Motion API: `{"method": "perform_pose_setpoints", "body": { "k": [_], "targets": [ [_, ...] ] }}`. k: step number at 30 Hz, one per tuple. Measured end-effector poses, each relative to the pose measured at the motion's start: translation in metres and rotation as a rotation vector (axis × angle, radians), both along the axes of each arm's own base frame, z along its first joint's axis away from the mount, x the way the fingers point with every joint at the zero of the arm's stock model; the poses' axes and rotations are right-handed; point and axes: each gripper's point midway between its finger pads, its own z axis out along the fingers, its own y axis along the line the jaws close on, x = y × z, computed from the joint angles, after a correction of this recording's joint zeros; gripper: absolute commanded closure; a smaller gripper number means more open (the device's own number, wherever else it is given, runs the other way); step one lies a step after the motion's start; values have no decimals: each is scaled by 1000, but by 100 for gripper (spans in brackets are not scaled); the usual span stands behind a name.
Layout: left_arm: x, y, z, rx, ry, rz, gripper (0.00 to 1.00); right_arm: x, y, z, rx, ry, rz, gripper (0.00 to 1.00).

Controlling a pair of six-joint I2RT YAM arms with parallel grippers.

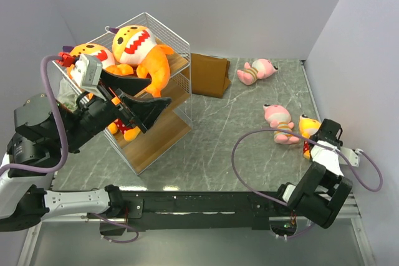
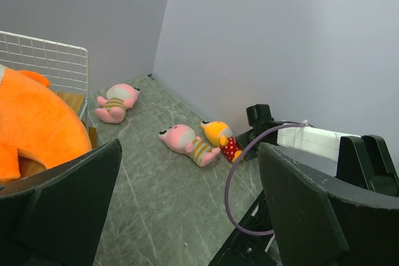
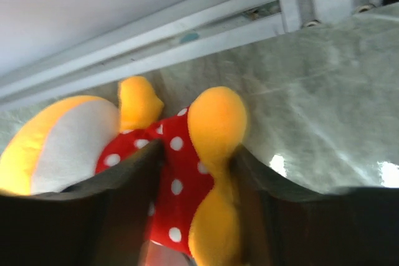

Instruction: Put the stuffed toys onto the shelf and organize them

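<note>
The shelf point(image 1: 163, 134) stands at the left. Two orange sharks point(image 1: 140, 51) point(image 1: 93, 54) sit on its top tier. A small orange-headed toy in red dotted clothes point(image 1: 124, 129) lies on a lower board. My left gripper point(image 1: 161, 93) hovers open and empty beside the shelf, next to a shark point(image 2: 37, 129). Two pink toys point(image 1: 257, 70) point(image 1: 279, 123) lie on the table. My right gripper point(image 1: 313, 140) is closing on the second red-dotted toy point(image 3: 187, 172), which lies on the table at the right; its fingers point(image 3: 118, 204) are around the body.
A brown folded bag point(image 1: 209, 74) leans behind the shelf. Grey walls close the back and right side. A metal rail point(image 3: 187, 35) runs along the table edge near the right gripper. A purple cable point(image 1: 249, 147) loops from the right arm.
</note>
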Motion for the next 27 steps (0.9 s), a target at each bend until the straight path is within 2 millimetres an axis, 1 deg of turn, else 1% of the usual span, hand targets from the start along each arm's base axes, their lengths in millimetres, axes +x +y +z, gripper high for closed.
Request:
{"method": "perform_pose_setpoints", "body": {
  "k": [1,2,3,7,9,11,14,15,16,18,21,23,25,26,27],
  "targets": [
    [0,1,0,-2,-1,0,4,2,-2,0,-2,-6,5,72],
    [0,1,0,-1,-1,0,3,3,-2,-1,-4,-12,11,96],
    [0,1,0,-1,-1,0,4,5,-3,0,-8,-23,14,100],
    [0,1,0,0,-2,0,4,9,-5,6,-32,-44,37,100],
    [-1,2,1,-2,-4,1,4,9,-5,13,-51,-54,51,100],
    [-2,5,3,-8,-8,1,4,8,-5,25,-78,-74,68,100],
    [-4,11,6,-19,-18,2,4,13,-4,51,-124,-122,105,100],
    [-5,13,6,-21,-21,3,4,17,-3,62,-138,-145,125,100],
    [-6,15,7,-25,-24,5,4,23,-1,77,-152,-166,148,100],
    [-7,20,9,-30,-32,11,4,41,7,109,-179,-222,208,100],
    [-6,26,7,-32,-39,27,4,71,29,162,-225,-327,327,100],
    [-5,26,4,-24,-43,33,3,86,53,193,-247,-402,424,100],
    [-5,26,4,-20,-47,34,4,93,78,216,-256,-456,514,100],
    [-5,26,4,-18,-48,35,4,97,94,227,-258,-483,571,100],
    [-5,26,4,-17,-49,35,4,100,107,233,-256,-501,616,100]
  ]
}}
